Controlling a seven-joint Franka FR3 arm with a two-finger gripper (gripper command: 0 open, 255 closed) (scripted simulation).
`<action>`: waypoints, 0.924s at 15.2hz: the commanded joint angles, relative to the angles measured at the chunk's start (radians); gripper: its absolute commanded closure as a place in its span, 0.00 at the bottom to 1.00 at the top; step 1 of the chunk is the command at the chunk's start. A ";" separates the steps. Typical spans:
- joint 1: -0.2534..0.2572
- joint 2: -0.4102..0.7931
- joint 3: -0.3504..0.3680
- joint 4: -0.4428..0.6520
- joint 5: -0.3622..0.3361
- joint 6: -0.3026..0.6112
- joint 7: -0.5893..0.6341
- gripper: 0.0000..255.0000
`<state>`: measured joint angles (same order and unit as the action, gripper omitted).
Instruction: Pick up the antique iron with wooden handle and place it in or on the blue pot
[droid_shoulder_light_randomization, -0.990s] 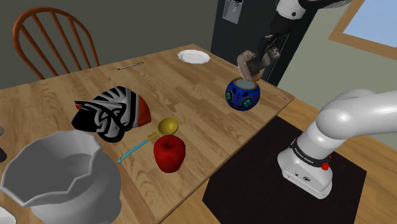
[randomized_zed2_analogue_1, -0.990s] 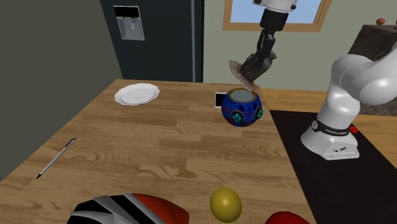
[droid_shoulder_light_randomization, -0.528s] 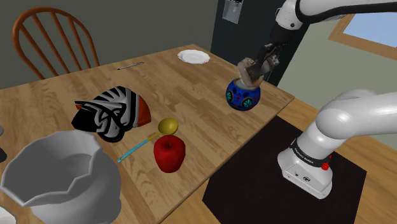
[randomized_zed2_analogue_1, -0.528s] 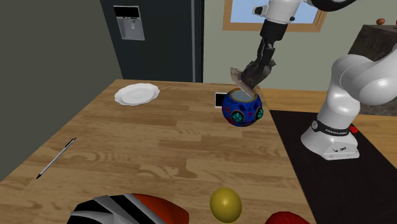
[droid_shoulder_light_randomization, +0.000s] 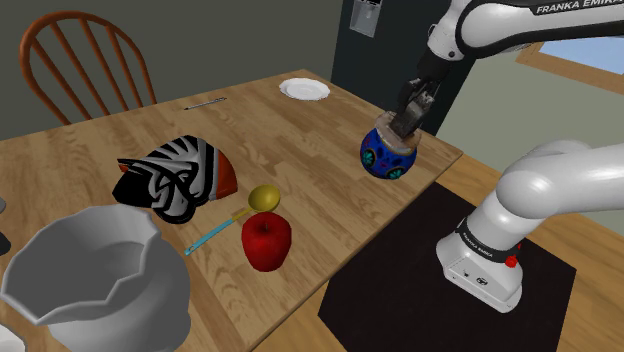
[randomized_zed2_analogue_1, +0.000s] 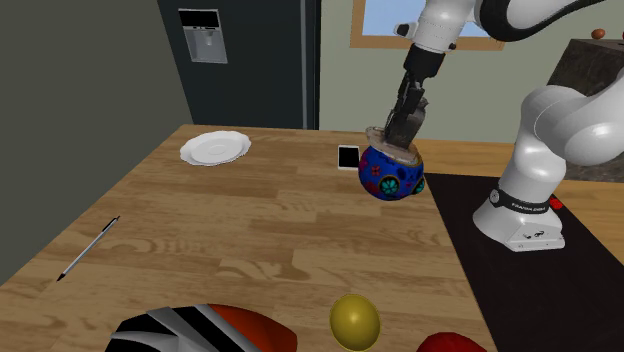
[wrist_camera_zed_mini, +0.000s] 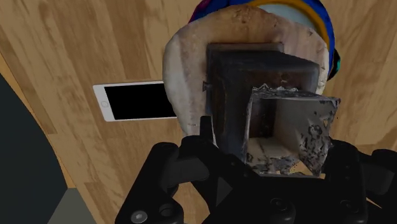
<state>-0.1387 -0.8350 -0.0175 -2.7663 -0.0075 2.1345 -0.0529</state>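
Observation:
The blue pot (droid_shoulder_light_randomization: 386, 158) with coloured flower patterns stands near the table's corner closest to the stand, tipped slightly; I also see this pot (randomized_zed2_analogue_1: 392, 176) in the second exterior view. The antique iron (wrist_camera_zed_mini: 254, 83) has a beige soleplate, a dark body and a worn boxy handle. My gripper (wrist_camera_zed_mini: 270, 143) is shut on the handle and holds the iron pressed into the pot's mouth, covering most of the pot's gold-tan rim (wrist_camera_zed_mini: 326, 28). Seen from the shoulder, the gripper (droid_shoulder_light_randomization: 408, 118) is directly above the pot, with the iron (droid_shoulder_light_randomization: 400, 136) at the rim.
A phone (randomized_zed2_analogue_1: 348, 157) lies beside the pot, a white plate (droid_shoulder_light_randomization: 304, 89) and a pen (droid_shoulder_light_randomization: 206, 102) farther back. A striped shoe (droid_shoulder_light_randomization: 175, 177), a gold spoon (droid_shoulder_light_randomization: 262, 199), a red apple (droid_shoulder_light_randomization: 266, 241) and a grey bowl (droid_shoulder_light_randomization: 95, 275) occupy the near table. The table edge runs just past the pot.
The gripper came down with the iron from above the pot into its mouth. The pot tipped and shifted a little toward the table edge.

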 joint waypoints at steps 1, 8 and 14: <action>0.001 0.023 0.001 -0.042 0.001 0.002 0.001 1.00; 0.000 0.023 0.002 -0.042 0.002 0.002 0.001 1.00; 0.001 0.023 0.001 -0.042 0.002 0.002 0.001 0.00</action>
<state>-0.1420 -0.8521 -0.0200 -2.8078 -0.0096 2.1912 -0.0564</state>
